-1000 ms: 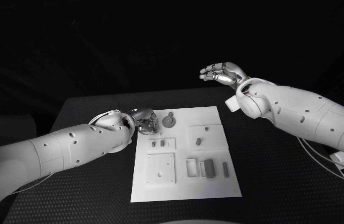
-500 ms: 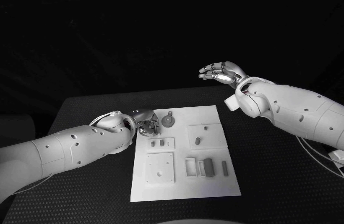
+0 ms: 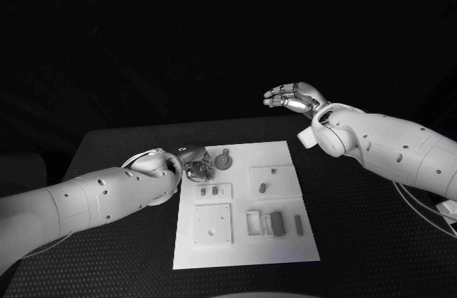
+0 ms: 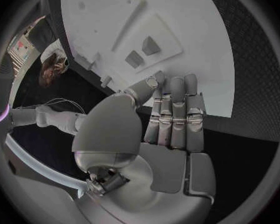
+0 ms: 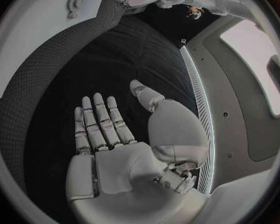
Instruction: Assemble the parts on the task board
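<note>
My left hand (image 3: 193, 165) hovers, fingers curled and probably holding something, over the task board's (image 3: 276, 252) far left corner beside the round geared part (image 3: 224, 160), while my right hand (image 3: 294, 98) waits raised and empty, fingers spread.

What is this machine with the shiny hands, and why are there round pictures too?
It is a robot with two white arms and silver hands, working at a black table. The square picture comes from a camera on its head, looking down. The two round pictures come from cameras on its wrists, so each shows that hand up close. On the table lies a white board with small grey parts on it. The left hand is low at the board's far corner, beside a round part. The right hand is up in the air, away from the board. The left hand is probably holding something; the right hand is empty.
</note>
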`<state>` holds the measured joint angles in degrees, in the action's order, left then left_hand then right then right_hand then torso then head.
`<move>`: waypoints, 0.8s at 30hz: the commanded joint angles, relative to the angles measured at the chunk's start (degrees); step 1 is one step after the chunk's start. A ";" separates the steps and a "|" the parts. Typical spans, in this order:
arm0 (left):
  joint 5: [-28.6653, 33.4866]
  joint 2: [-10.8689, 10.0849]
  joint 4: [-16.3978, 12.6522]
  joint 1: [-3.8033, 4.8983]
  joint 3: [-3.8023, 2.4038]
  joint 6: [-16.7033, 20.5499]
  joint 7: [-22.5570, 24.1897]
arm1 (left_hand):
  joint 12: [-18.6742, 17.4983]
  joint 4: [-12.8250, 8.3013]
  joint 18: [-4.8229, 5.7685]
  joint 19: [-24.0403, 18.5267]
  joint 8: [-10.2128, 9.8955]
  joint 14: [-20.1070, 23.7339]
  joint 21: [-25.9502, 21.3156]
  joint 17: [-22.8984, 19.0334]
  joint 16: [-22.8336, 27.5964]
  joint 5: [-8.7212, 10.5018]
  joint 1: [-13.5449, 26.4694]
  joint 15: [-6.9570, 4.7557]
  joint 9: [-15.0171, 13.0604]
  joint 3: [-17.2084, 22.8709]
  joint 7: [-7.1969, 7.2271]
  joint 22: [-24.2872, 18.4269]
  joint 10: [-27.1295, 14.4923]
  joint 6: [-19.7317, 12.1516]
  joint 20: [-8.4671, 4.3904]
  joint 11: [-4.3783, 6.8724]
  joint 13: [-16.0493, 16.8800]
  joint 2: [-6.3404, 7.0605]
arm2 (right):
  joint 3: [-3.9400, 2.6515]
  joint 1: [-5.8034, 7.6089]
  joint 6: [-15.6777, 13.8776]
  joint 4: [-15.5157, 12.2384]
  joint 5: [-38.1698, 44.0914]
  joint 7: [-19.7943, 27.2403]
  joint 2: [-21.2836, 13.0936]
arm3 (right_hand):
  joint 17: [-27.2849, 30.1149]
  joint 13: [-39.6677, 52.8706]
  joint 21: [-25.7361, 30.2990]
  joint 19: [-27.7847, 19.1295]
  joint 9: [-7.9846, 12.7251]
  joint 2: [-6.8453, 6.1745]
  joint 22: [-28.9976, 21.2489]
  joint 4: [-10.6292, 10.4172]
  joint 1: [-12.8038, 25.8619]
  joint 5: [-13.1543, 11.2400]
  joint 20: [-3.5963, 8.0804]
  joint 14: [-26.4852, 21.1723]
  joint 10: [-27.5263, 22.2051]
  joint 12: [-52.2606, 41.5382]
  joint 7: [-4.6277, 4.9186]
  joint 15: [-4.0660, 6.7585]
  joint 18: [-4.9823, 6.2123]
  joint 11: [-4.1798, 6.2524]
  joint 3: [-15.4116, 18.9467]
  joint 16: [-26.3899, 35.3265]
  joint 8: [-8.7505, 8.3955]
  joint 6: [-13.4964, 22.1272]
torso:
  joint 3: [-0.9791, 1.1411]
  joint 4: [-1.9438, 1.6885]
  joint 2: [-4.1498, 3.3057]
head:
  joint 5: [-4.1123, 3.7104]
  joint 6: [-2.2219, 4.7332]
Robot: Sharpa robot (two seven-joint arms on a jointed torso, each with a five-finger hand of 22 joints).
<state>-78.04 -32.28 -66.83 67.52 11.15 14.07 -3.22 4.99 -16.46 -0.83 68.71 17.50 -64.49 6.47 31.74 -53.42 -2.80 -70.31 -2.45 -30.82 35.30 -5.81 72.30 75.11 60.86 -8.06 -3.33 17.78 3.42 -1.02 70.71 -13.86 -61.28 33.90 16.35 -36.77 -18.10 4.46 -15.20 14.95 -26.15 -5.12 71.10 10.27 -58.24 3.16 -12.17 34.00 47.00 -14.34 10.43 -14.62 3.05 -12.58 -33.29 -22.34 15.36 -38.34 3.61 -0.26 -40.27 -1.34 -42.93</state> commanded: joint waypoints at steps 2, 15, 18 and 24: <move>-0.34 0.43 0.12 -0.01 -0.02 0.15 -0.06 | -0.21 -0.04 -0.12 0.25 0.36 -0.27 0.22 0.07 -0.29 -0.23 0.23 -0.21 -0.06 0.28 -0.08 0.11 0.53 0.38 -0.08 0.07 0.04 -0.21 | -0.03 0.01 0.85 -0.03 0.34 0.49 0.07 | 0.07 -0.11 0.23 -0.07 0.07 0.21 0.08 -0.05 0.17 -0.31 -0.12 -0.38 0.43 0.30 2.94 -0.09 -0.89 0.06 0.29 0.25 0.23 0.01 | 0.05 0.02 0.00 | -0.11 -0.01; -0.37 1.15 0.80 -0.23 0.19 -2.80 -0.63 | -0.30 -0.04 -0.09 0.22 0.31 -0.21 0.18 0.07 -0.28 -0.23 0.27 -0.20 -0.04 0.32 -0.11 0.19 0.50 0.32 -0.08 0.05 0.01 -0.27 | -0.03 0.01 0.86 0.01 0.34 0.49 0.07 | 0.07 -0.15 0.28 -0.06 0.09 0.22 0.12 -0.04 0.16 -0.31 -0.12 -0.39 0.44 0.30 2.94 -0.09 -0.89 0.06 0.30 0.26 0.26 0.01 | 0.07 0.04 0.01 | -0.22 -0.16; -0.10 1.07 0.81 -0.23 0.20 -3.29 -0.87 | -0.33 -0.03 -0.07 0.20 0.29 -0.18 0.15 0.06 -0.28 -0.23 0.30 -0.19 -0.03 0.33 -0.12 0.21 0.49 0.30 -0.08 0.04 0.00 -0.31 | -0.03 0.01 0.87 0.02 0.34 0.47 0.04 | 0.07 -0.15 0.29 -0.06 0.10 0.22 0.13 -0.04 0.16 -0.31 -0.12 -0.39 0.44 0.30 2.94 -0.09 -0.89 0.06 0.30 0.26 0.26 0.02 | 0.08 0.04 0.01 | -0.23 -0.19; -0.86 1.19 1.07 -0.23 0.24 -4.32 -1.10 | -0.36 -0.06 -0.07 0.17 0.28 -0.14 0.13 0.06 -0.28 -0.23 0.30 -0.18 -0.03 0.34 -0.12 0.25 0.50 0.30 -0.09 0.03 0.00 -0.33 | -0.03 0.01 0.87 -0.02 0.34 0.47 0.02 | 0.08 -0.17 0.31 -0.06 0.11 0.22 0.16 -0.03 0.16 -0.31 -0.12 -0.39 0.45 0.30 2.94 -0.09 -0.89 0.06 0.31 0.27 0.27 0.02 | 0.03 -0.03 0.01 | -0.34 -0.23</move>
<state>-78.27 -31.18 -65.87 67.51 11.17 12.52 -3.72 4.99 -16.48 -0.83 68.79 17.67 -64.49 6.47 31.75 -53.42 -2.80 -70.32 -2.44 -30.82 35.29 -5.86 72.47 75.40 60.81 -7.97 -3.22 17.77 3.57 -1.02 70.71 -13.81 -61.24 33.90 16.34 -36.78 -18.11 4.35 -15.20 14.95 -26.10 -5.12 71.21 10.27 -58.24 3.16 -12.17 34.00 47.00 -14.34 10.43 -14.63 3.05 -12.58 -33.29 -22.34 15.35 -38.33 3.66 -0.25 -40.25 -1.65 -43.15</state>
